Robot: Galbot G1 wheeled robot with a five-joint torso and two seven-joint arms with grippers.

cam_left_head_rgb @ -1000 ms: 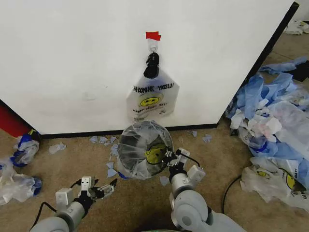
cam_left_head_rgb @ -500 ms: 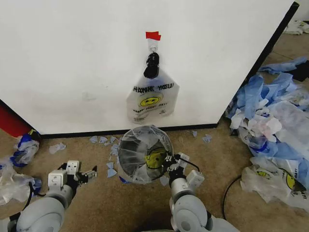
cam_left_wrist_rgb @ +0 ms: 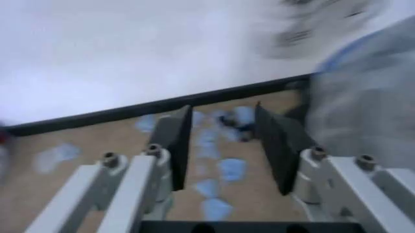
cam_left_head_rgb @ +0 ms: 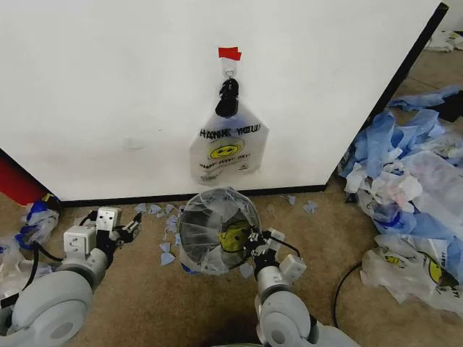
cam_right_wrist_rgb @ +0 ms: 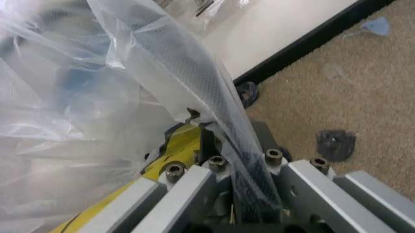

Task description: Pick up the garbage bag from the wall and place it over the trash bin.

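The jaws of the right gripper (cam_left_head_rgb: 255, 239) are clamped on the rim of the trash bin (cam_left_head_rgb: 206, 249), pinching black mesh and the garbage bag (cam_left_head_rgb: 221, 217) together; the right wrist view shows the film and mesh running down between the two fingers. The bag is stretched over the bin's mouth, its yellow smiley print lying against the inside near the gripper. The bin stands tilted on the carpet floor (cam_left_head_rgb: 325, 238), its opening turned up toward the head camera, just in front of the wall (cam_left_head_rgb: 108, 87).

The jaws of the left gripper (cam_left_head_rgb: 131, 230) stand apart with nothing between them, held above the carpet well to the left of the bin. The left wrist view is blurred, but the bagged bin seems to sit at its edge (cam_left_wrist_rgb: 363, 111), clear of the fingers.

On the wall a whiter THANK YOU bag (cam_left_head_rgb: 228, 148) hangs below a red tape mark (cam_left_head_rgb: 229, 53). Blue plastic scraps (cam_left_head_rgb: 155, 210) litter the floor along the wall's black edge strip.
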